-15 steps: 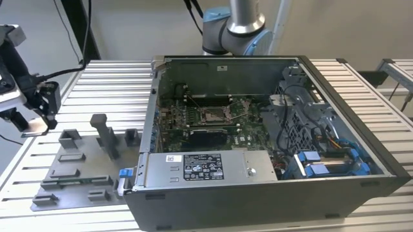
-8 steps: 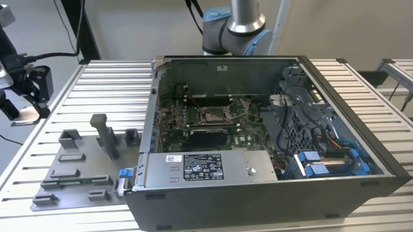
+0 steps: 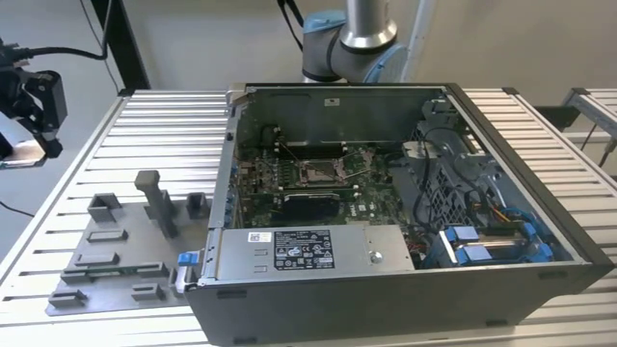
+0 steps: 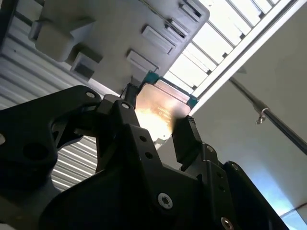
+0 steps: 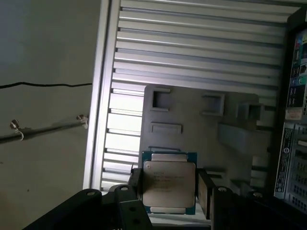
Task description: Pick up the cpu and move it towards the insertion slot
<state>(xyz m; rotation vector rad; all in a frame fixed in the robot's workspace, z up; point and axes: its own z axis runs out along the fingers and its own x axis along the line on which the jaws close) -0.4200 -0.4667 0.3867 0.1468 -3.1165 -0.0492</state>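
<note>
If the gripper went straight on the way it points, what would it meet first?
Most likely the grey fixture plate on the slatted table, which lies just beyond the cpu that the gripper holds, though depth is unclear.

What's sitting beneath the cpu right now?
In the first wrist view, the cpu, clamped in the end effector, hangs over the grey fixture plate on the slatted table. The plate's patch directly behind the chip is covered, so what lies there cannot be seen.
</note>
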